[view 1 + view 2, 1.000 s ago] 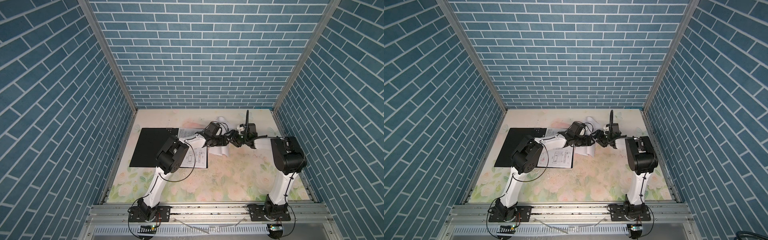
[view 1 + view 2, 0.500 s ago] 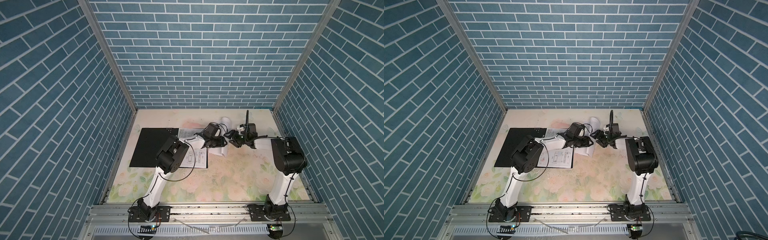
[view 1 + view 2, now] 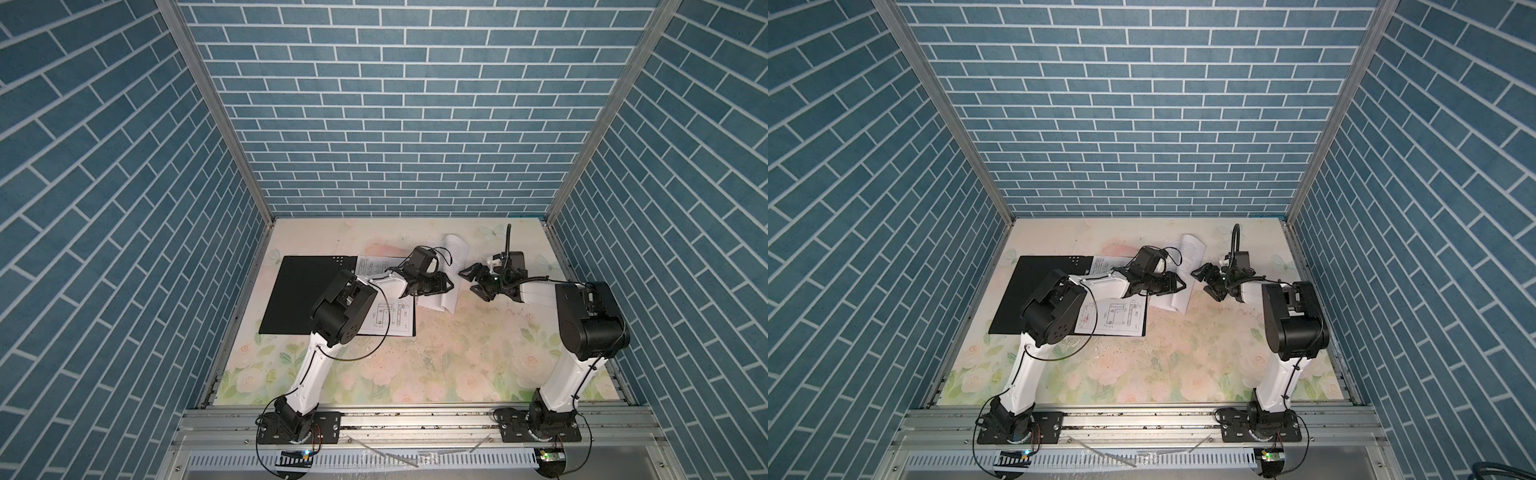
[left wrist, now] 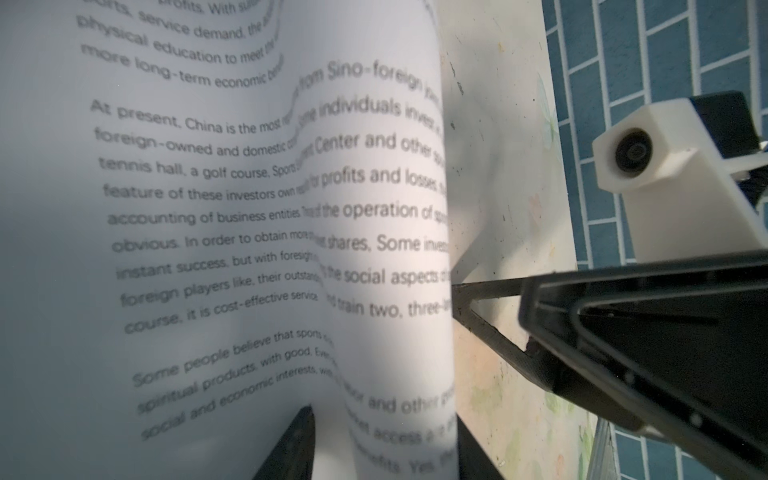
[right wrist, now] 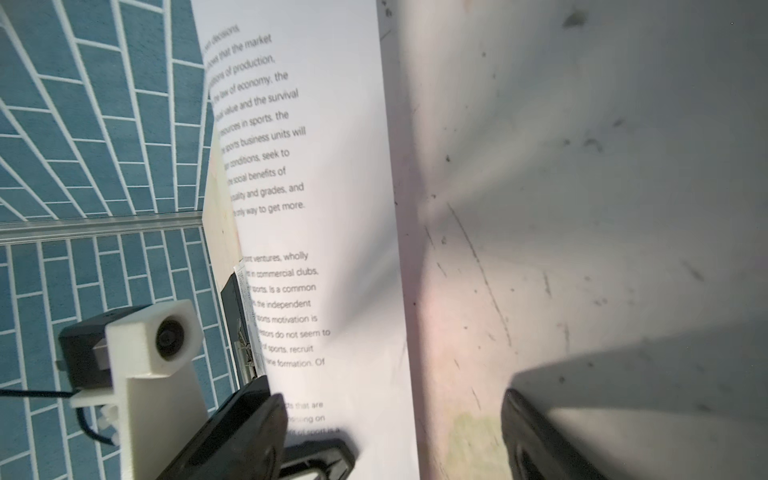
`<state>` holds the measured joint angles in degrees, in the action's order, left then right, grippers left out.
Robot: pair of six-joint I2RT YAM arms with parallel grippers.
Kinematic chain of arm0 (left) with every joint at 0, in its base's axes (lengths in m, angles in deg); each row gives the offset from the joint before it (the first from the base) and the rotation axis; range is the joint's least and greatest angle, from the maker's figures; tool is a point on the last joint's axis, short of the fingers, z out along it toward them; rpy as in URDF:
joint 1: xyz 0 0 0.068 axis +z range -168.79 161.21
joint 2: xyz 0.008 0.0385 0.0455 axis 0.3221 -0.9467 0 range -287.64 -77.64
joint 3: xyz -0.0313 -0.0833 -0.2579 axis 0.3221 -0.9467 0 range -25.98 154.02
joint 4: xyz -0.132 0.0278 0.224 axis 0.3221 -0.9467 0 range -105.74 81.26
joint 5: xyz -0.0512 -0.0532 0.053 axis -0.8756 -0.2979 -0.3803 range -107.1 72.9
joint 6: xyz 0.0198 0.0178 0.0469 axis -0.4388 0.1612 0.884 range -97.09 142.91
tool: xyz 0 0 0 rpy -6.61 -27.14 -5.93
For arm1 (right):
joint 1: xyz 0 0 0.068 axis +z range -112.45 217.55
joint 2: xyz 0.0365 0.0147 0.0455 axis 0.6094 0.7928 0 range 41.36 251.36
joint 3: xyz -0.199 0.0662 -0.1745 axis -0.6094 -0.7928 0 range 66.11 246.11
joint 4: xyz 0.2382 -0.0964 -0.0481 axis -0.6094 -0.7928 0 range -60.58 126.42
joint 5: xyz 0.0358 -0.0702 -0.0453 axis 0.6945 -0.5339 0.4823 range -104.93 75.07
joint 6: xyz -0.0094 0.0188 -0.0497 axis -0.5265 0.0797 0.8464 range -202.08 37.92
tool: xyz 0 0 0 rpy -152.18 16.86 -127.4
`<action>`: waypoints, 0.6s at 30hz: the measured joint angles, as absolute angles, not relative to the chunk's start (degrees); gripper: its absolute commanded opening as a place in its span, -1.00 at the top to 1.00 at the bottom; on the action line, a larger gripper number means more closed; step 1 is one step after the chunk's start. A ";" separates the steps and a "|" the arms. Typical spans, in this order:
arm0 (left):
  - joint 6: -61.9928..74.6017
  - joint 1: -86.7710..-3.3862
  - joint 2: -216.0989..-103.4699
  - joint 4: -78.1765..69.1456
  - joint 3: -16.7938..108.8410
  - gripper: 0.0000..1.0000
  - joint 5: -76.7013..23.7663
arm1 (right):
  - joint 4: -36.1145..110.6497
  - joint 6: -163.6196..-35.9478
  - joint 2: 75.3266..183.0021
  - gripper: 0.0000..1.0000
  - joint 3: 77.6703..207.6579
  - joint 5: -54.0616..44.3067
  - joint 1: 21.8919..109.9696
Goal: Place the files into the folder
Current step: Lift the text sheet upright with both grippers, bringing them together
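right fingers [image 3: 468,272] back from curled sheet [image 3: 454,252]

Both top views are bright and sharp, lit softly from above. The brick walls [image 3: 104,208] at nine and three o'clock look stretched. In the wrist views the printed sheet [image 4: 187,249] is blurry and half shaded, and the table [image 5: 602,187] looks grey and dim.

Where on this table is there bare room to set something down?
The widest bare patch of table lies between the front rail and the folder with its drawing sheet. The back strip behind the folder is free too. Crowded: centre back, where the left claw grips the curled text sheets beside the open right claw.
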<state>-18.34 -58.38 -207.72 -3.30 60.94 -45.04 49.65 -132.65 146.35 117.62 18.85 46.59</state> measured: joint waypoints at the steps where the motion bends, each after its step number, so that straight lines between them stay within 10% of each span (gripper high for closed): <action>1: -18.67 -58.30 -207.72 -2.67 60.63 0.01 -45.32 | 51.12 -132.85 146.48 -0.64 117.07 19.16 46.59; 18: -22.45 -57.68 -207.24 4.83 56.61 0.01 -47.18 | 73.89 -136.41 153.78 -0.61 114.75 22.78 46.54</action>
